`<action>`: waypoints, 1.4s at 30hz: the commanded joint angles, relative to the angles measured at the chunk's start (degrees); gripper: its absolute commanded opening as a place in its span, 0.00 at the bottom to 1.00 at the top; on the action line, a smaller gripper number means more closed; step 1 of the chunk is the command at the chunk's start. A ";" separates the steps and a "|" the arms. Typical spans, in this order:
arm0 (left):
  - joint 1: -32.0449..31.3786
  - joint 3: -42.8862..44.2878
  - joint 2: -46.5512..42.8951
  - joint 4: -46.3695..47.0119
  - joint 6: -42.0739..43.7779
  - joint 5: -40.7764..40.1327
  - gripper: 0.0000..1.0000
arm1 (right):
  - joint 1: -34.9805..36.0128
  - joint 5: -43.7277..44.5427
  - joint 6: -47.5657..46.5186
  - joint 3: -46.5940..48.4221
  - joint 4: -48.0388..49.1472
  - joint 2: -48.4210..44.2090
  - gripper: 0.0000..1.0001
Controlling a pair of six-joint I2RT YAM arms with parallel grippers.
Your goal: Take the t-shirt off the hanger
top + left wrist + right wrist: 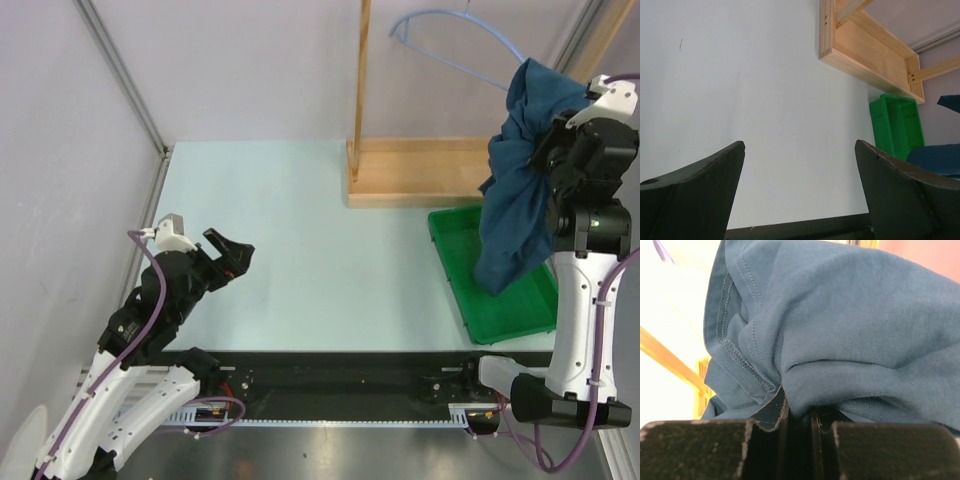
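The dark teal t-shirt [515, 190] hangs bunched from my right gripper [546, 150], raised at the far right, with its lower end dangling over the green tray. In the right wrist view the gripper [799, 412] is shut on a fold of the t-shirt [840, 330]. The pale blue hanger [450, 50] hangs at the top of the rack; its right end runs into the top of the shirt, and I cannot tell whether cloth is still on it. My left gripper [228, 255] is open and empty above the table at the left [800, 145]. A bit of the shirt shows in the left wrist view [935, 157].
A green tray [450, 240] lies at the right of the table, also in the left wrist view [890, 125]. The wooden rack base [420, 170] sits behind it with an upright post [362, 80]. Walls close the left and back.
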 commanded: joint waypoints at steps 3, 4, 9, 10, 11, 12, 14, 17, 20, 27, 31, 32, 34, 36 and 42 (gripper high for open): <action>0.29 0.54 -1.25 1.59 1.69 0.83 0.96 | -0.88 -1.72 3.24 -13.97 1.82 -5.96 0.00; 0.29 0.54 -1.34 1.59 1.96 0.83 0.96 | -0.88 -0.40 4.37 -15.13 -0.27 -7.45 0.00; 0.29 0.54 -1.34 1.24 4.16 0.48 0.96 | -1.14 9.09 8.60 -20.85 -7.67 -12.55 0.00; 0.20 0.10 -1.43 1.42 4.33 0.56 0.96 | -1.23 9.11 9.47 -23.21 -9.07 -14.56 0.00; 0.20 -0.16 -1.34 1.59 4.42 0.82 0.96 | -1.32 8.67 9.83 -24.53 -9.52 -15.54 0.00; 0.20 -0.51 -1.34 2.12 4.42 1.09 0.96 | -1.32 9.89 10.70 -25.59 -10.13 -16.42 0.00; 0.29 -1.74 -1.34 3.34 4.34 1.88 0.96 | -1.32 11.30 12.90 -28.14 -12.33 -18.00 0.00; 0.20 -2.80 -0.73 4.40 3.98 3.55 0.96 | -1.49 16.21 16.67 -30.08 -15.14 -17.84 0.00; 0.20 -2.80 -0.20 4.41 4.07 4.17 0.96 | -1.67 23.31 23.68 -30.78 -18.30 -15.82 0.00; 0.29 -3.15 -0.99 4.76 3.46 4.08 0.96 | -2.55 26.60 35.65 -29.30 -16.31 -5.64 0.00; 0.29 -2.54 -0.90 4.06 3.19 4.61 0.96 | -6.39 28.27 41.99 -27.72 -12.16 1.40 0.00; 0.20 -2.37 -1.08 3.62 3.19 4.61 0.96 | -8.07 27.57 42.96 -27.62 -11.38 2.98 0.00; 0.20 -1.84 -1.86 2.74 3.45 4.34 0.96 | -12.10 21.89 42.19 -28.15 -5.94 8.06 0.00; 0.20 -1.40 -2.48 2.12 3.72 3.56 0.96 | -17.30 16.95 39.99 -27.80 -1.72 12.11 0.00; 0.20 -1.48 -4.07 1.42 4.34 1.88 0.97 | -13.82 8.23 24.79 -21.91 -0.12 23.12 0.00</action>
